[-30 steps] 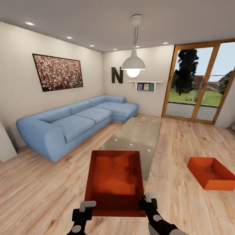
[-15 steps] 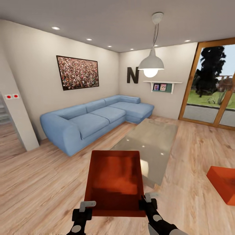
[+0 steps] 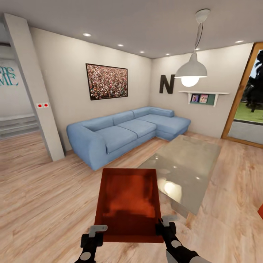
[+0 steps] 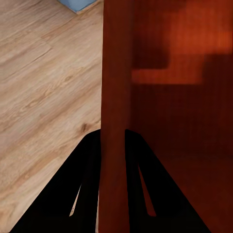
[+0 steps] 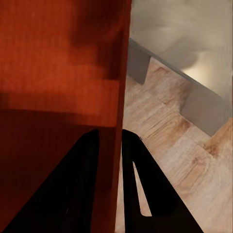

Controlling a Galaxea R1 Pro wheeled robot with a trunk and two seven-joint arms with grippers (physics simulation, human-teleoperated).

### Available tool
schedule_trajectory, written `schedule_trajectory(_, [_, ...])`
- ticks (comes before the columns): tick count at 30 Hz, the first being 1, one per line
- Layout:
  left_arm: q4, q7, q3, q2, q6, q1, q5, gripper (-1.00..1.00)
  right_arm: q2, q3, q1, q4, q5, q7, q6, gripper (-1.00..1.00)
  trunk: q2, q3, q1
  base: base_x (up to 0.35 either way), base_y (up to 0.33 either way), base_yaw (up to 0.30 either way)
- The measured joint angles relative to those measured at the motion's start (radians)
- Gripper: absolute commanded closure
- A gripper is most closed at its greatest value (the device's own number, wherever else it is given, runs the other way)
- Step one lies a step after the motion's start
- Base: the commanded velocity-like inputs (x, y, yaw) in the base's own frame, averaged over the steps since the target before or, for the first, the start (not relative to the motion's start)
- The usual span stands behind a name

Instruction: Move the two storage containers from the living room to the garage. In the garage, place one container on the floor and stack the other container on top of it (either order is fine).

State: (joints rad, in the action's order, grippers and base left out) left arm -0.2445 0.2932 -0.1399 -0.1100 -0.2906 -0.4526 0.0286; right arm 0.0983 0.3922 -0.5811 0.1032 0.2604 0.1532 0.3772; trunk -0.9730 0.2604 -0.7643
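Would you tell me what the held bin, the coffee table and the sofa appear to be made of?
Bin: probably thin matte plastic; its orange-red walls look slim where the left gripper and right gripper pinch them.
Coffee table: apparently glass, since its top mirrors the lights.
Sofa: seemingly blue fabric, soft and without shine.

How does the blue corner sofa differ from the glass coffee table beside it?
The blue corner sofa is padded, opaque and L-shaped, set along the walls. The glass coffee table is flat, rectangular and shiny, mirroring the lights, out in the open room. Both stand on the light wood plank floor.
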Motion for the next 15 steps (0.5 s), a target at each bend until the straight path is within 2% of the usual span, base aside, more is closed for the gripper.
schedule_trajectory(15, [0.0, 0.003, -0.002, -0.001, -0.001, 0.0, 0.0, 1.0, -0.001, -0.002, 0.0, 0.001, -0.001, -0.002, 0.0, 1.0, 0.0, 0.0, 0.0, 0.0, 0.0, 0.3])
